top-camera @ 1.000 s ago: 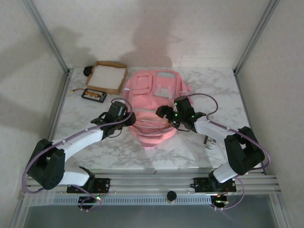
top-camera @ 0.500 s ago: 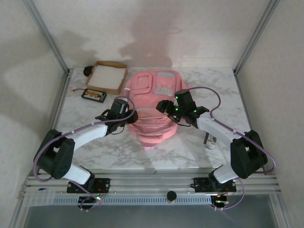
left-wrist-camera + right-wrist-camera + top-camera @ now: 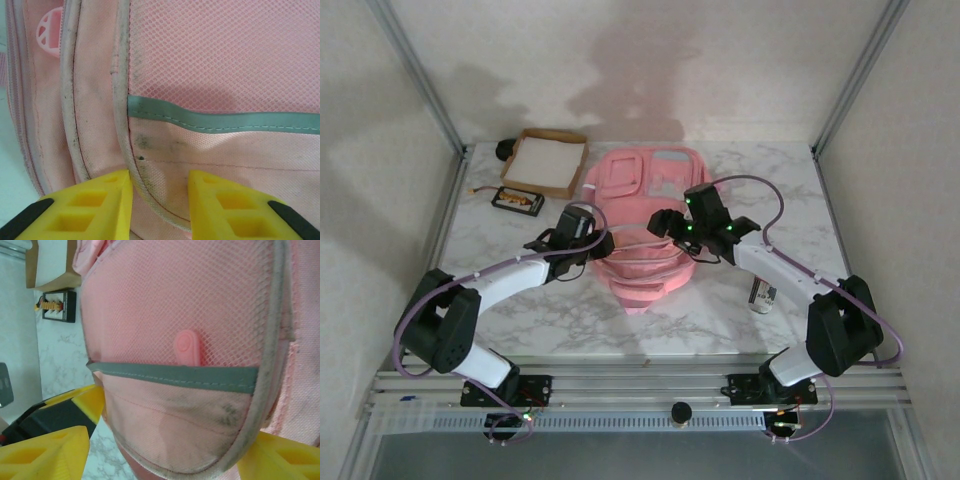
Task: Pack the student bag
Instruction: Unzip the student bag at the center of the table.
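Pack the student bag, opening stage. The student bag lies flat at the middle of the marble surface, straps toward the arms' bases, with both arms reaching in over its near half. In the left wrist view, the left end effector stands narrow, its yellow fingers set either side of a soiled piped seam beside the mesh pocket. Whether they pinch the fabric cannot be told. In the right wrist view, the right end effector stands wide astride the rounded end of that pocket. Bare surface shows between one finger and the bag, so nothing is clamped. The cardboard tray and a small black device lie close together at the far left, and a can rests near the right arm. The step in hand is probably gaining a hold to open a compartment; nothing looks packed yet. The next move calls for a firm pinch on the seam on the left, while the right arm steadies or spreads the fabric.
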